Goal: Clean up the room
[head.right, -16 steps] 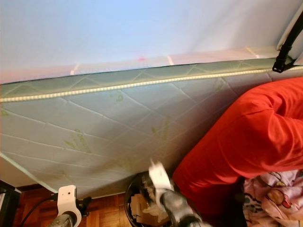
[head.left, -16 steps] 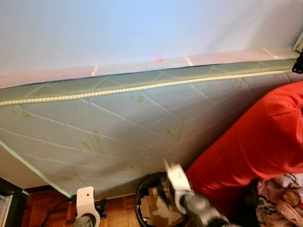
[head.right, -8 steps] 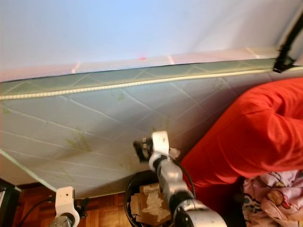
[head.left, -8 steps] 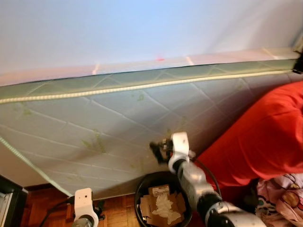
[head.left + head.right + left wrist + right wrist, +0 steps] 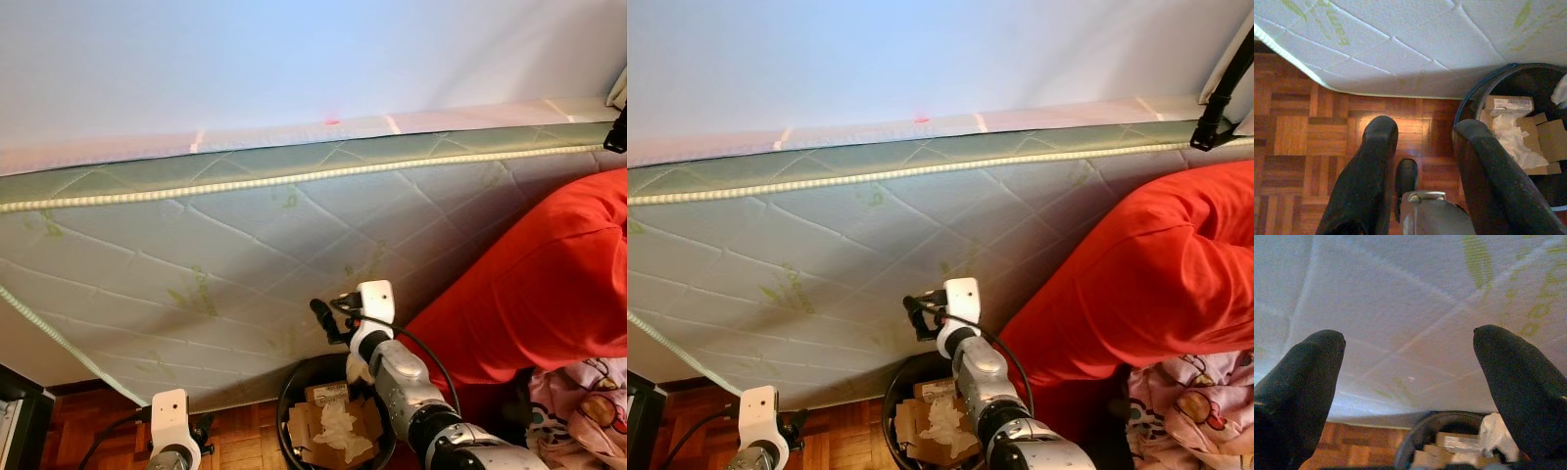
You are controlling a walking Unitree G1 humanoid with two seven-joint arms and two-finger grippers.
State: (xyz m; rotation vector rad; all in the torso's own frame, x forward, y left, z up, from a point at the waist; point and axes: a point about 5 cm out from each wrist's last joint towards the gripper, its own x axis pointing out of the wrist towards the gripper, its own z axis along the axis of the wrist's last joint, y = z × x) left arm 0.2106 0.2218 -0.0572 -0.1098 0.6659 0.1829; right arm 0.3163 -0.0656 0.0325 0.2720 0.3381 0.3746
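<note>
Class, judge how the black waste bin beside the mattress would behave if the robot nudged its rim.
The bin would probably slide easily on the smooth wooden floor. It likely feels light, since it holds cardboard pieces and crumpled paper. A high push might tip it, though the mattress behind could stop it.

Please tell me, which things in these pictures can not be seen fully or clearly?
- Bin: its near part is cut off by the lower edge of the eye views, and the right arm covers part of it.
- Bin contents: cardboard pieces and crumpled paper show, what lies under them is hidden.
- Patterned fabric: cut off at the corner, its print is too small.
- Left gripper: jaws open over parquet floor.
</note>
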